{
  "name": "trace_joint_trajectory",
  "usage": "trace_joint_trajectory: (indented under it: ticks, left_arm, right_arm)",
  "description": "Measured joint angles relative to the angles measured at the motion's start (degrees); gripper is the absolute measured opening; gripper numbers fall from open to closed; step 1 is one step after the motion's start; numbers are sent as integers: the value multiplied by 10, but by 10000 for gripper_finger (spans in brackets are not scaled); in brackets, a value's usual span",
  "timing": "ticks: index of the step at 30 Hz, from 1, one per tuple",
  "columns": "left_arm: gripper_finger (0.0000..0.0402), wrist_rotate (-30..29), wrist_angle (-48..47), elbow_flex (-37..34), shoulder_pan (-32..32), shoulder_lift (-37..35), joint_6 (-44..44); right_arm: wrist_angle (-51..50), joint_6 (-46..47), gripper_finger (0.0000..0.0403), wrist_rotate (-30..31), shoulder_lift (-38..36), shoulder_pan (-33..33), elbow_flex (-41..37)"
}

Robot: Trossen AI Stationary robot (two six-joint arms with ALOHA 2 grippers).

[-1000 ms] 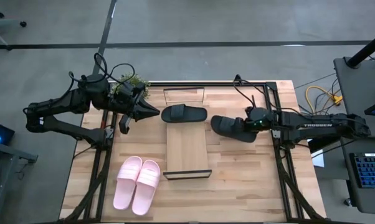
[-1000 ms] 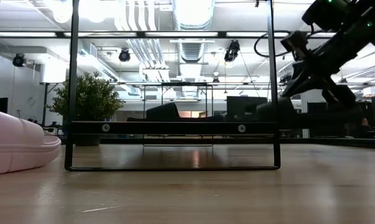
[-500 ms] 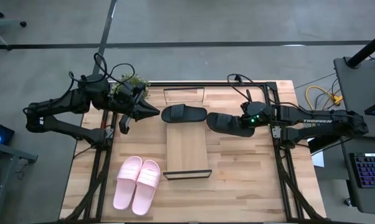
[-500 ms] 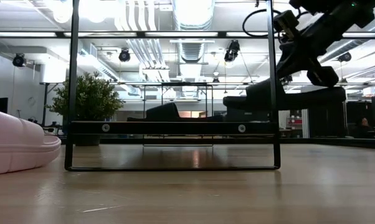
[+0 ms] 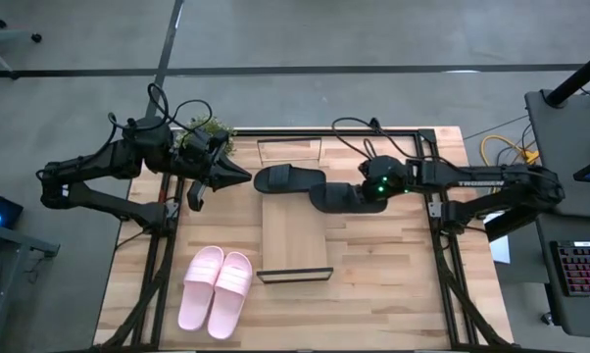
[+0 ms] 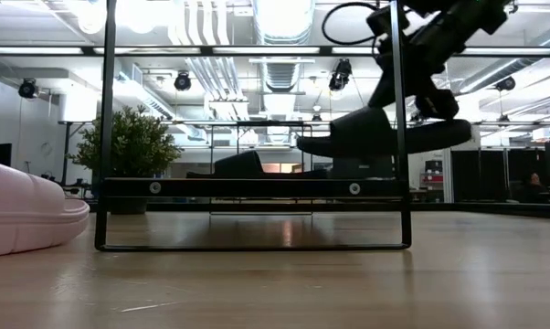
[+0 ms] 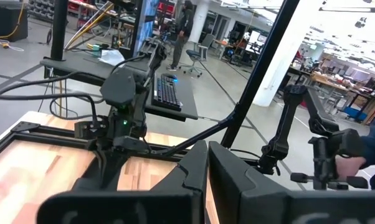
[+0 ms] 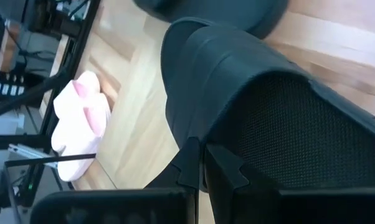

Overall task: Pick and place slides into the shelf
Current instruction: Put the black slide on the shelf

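Low view shows my right hand (image 6: 419,91) pinching the black slide (image 6: 385,133) airborne above the shelf (image 6: 254,187); left hand (image 5: 238,175) pressed together.

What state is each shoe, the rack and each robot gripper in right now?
Carried black slide: lifted, over the shelf's right edge.
Other black slide: resting on the shelf.
Pink slides: side by side on the table.
Shelf: mostly bare.
Right gripper: shut on the carried slide.
Left gripper: shut, holding nothing.

— Shelf position? 
— The shelf (image 5: 294,235) is set mid-table; one slide (image 5: 289,179) is laid across its far end.

— Others? 
— A second slide (image 5: 339,196) is held just right of that one; a pair (image 5: 217,291) is placed left of the shelf's near end.
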Motion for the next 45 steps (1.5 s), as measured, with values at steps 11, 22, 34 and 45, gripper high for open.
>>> trace_joint_trajectory:
  ticks: [11, 22, 34, 45]
  left_arm:
    - [0, 0, 0, 0, 0, 0, 0]
    - [0, 0, 2, 0, 0, 0, 0]
    - [0, 0, 13, 0, 0, 0, 0]
    - [0, 0, 13, 0, 0, 0, 1]
  right_arm:
    - [13, -43, 8, -10, 119, 23, 85]
    - [58, -72, 8, -42, 253, 25, 192]
    - [63, -97, 8, -66, 344, 25, 278]
    - [96, -88, 8, -65, 374, 24, 281]
